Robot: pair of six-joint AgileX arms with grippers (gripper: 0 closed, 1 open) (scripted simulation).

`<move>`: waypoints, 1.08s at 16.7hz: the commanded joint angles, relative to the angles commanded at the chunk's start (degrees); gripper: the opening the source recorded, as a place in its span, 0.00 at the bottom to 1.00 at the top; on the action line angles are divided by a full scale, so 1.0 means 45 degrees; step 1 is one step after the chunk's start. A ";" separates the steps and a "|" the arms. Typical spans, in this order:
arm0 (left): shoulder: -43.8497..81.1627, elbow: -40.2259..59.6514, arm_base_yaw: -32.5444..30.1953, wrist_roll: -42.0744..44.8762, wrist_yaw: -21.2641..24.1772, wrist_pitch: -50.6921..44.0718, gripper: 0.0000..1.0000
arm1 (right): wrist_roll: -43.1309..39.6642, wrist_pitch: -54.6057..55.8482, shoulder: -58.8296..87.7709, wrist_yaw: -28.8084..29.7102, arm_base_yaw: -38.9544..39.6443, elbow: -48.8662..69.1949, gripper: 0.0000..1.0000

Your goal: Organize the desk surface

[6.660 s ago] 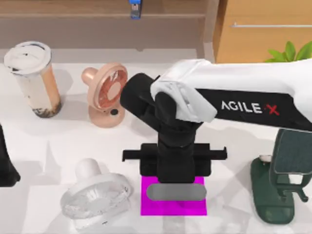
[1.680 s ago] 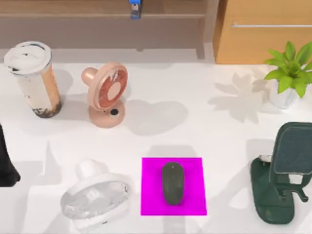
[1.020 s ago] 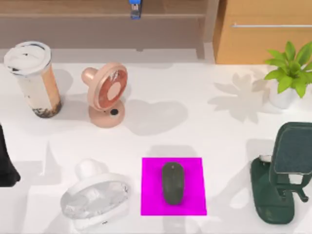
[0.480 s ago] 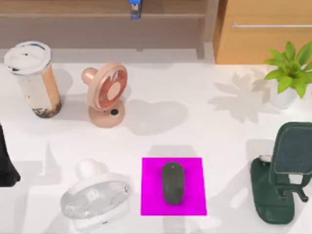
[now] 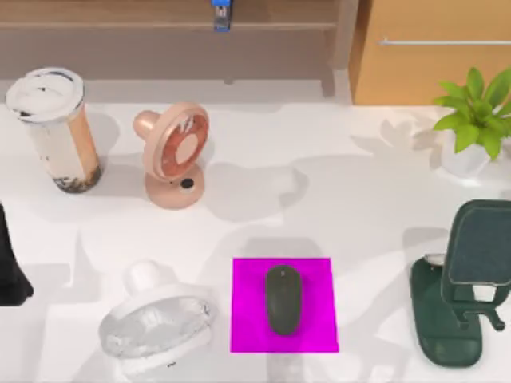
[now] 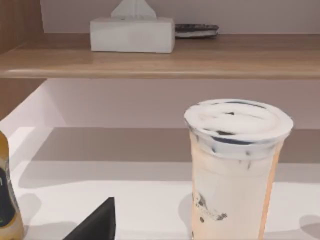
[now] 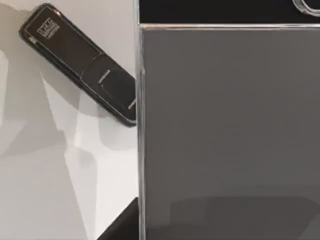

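Top view: right arm gone from the table (image 5: 335,199), mouse (image 5: 283,299) left centred on magenta mat (image 5: 247,335), placement likely done; claw states can't be told

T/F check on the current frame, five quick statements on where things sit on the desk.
1. The dark mouse lies on the magenta mat. True.
2. The pink fan lies flat on its side. False: it stands upright on its base.
3. The white fan sits left of the mat in the top view. True.
4. The lidded cup stands beside the potted plant. False: the cup is at the left, the plant at the right.
5. The green phone stand is on the shelf. False: it stands on the desk surface.
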 joint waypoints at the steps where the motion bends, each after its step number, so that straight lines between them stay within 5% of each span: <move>1: 0.0000 0.0000 0.0000 0.0000 0.0000 0.0000 1.00 | 0.0727 0.0111 -0.0843 0.0470 0.0902 -0.0283 0.00; 12: 0.0000 0.0000 0.0000 0.0000 0.0000 0.0000 1.00 | 1.0411 0.0998 -1.0211 0.6416 1.2634 -0.6944 0.00; 18: 0.0000 0.0000 0.0000 0.0000 0.0000 0.0000 1.00 | 1.4363 0.1275 -1.2771 0.9702 1.7239 -1.1321 0.00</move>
